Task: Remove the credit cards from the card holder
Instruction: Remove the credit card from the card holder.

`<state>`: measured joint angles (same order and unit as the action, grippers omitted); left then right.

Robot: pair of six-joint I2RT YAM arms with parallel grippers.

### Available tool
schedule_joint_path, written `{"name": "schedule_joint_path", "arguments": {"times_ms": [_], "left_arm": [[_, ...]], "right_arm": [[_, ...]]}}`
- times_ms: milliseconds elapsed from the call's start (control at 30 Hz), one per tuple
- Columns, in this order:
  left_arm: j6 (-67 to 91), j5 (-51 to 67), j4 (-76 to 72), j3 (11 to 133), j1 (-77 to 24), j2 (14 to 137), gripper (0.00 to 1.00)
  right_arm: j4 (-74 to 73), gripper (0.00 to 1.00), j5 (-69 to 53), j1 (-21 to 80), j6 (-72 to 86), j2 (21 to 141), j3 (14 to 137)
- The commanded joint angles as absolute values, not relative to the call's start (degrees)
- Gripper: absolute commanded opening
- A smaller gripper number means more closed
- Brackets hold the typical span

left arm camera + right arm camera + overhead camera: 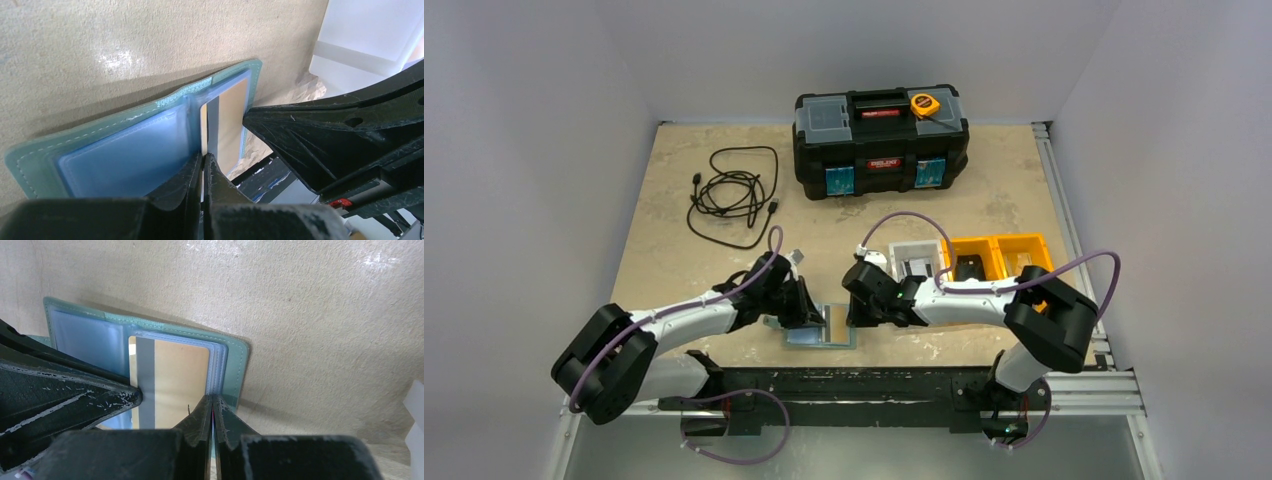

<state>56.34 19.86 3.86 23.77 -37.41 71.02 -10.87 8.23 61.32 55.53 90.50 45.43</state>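
I have the card holder [120, 155] lying open and flat at the 6 o'clock edge of the table [674, 200], right between the two arm bases, which I judge suits both wrists since each can reach one leaf without crossing the other. Its empty pale blue pocket sits on the 9 o'clock side. The 3 o'clock leaf carries the tan-orange card [180, 375], face down with its dark stripe showing, and part of it stands proud of the pocket toward the spine. My left gripper [203, 162] comes in from 9 o'clock with its fingers drawn together on that exposed edge by the stripe. A thin sliver of card runs into the seam between them, so I read it as a pinch on the card, placed there because that is the only free edge. My right gripper [213, 407] has its fingers pressed tight together at the outer side of the 3 o'clock leaf, just beside the card's outer edge. I can't tell whether they nip the pocket lip or merely bear down, but either would anchor the holder against the pull. I see no black card from any view. It may sit beneath. The bins at 2 o'clock look a likely drop spot.
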Motion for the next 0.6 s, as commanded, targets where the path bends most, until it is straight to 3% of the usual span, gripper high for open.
{"name": "schedule_joint_path", "arguments": {"times_ms": [0, 567], "left_arm": [[54.87, 21.66, 2.17, 22.87, -36.29, 69.26, 0.00], [55.83, 26.10, -3.54, 19.19, -32.99, 69.00, 0.00]], "right_arm": [[-15.32, 0.00, 10.31, 61.30, 55.37, 93.90, 44.38], [-15.02, 0.00, 10.20, 60.83, 55.28, 94.07, 43.77]]}}
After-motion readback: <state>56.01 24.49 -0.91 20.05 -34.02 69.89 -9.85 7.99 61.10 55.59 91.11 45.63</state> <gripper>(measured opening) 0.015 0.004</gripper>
